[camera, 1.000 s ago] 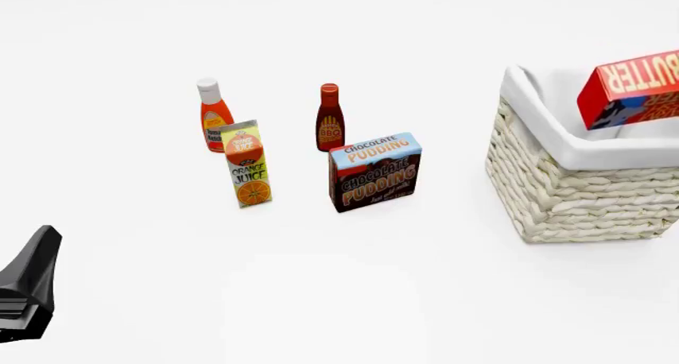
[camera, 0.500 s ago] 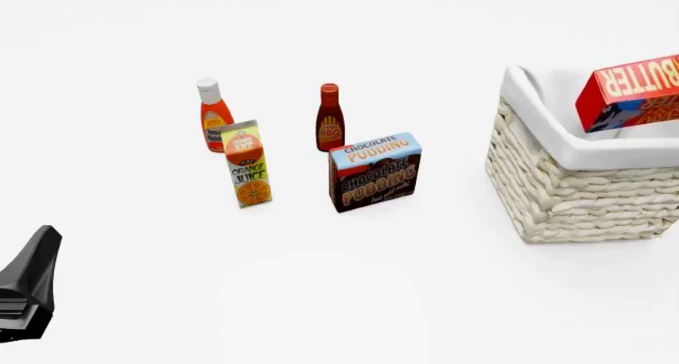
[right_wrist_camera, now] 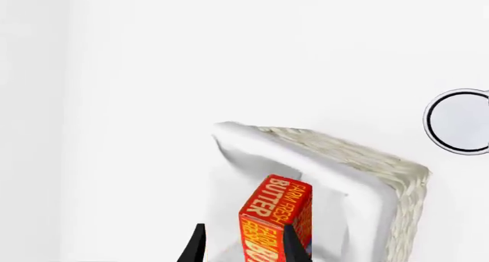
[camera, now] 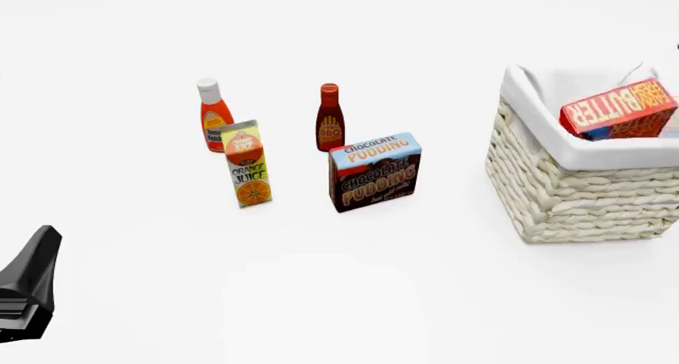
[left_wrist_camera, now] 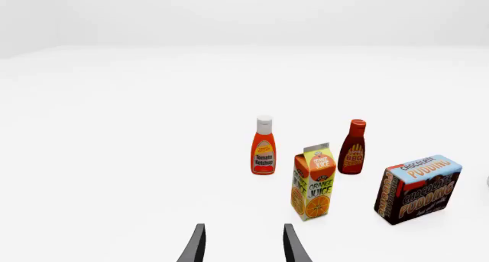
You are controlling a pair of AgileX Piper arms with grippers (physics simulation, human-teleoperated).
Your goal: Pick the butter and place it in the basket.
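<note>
Left wrist view: left claw (left_wrist_camera: 243, 247) open, two dark fingertips apart with nothing between them, over bare white table (left_wrist_camera: 114, 159); ahead stand the ketchup bottle (left_wrist_camera: 264, 146), BBQ sauce bottle (left_wrist_camera: 353, 147), orange juice carton (left_wrist_camera: 313, 182) and chocolate pudding box (left_wrist_camera: 418, 189), all upright; neither butter nor basket is in this view.

Front view: butter (camera: 619, 110) is a red carton with cream "BUTTER" lettering, orange and blue patches on its lower face; it lies tilted inside the basket (camera: 573, 197), partly below the white cloth rim, toward the far right side; basket is cream woven wicker at the right of the table; dark left arm tip (camera: 30, 284) at the lower left edge, well apart from everything; right claw not seen here; the four groceries stand left of the basket, pudding box nearest it.

Right wrist view: right claw (right_wrist_camera: 243, 247) fingertips spread on either side of the butter's near end; whether they touch it cannot be told; butter (right_wrist_camera: 276, 222) shows "FARM FRESH BUTTER" on its red face, sitting in the basket's (right_wrist_camera: 367, 165) white lining; a round white plate (right_wrist_camera: 458, 122) with dark rim lies beyond the basket, shown only here.
</note>
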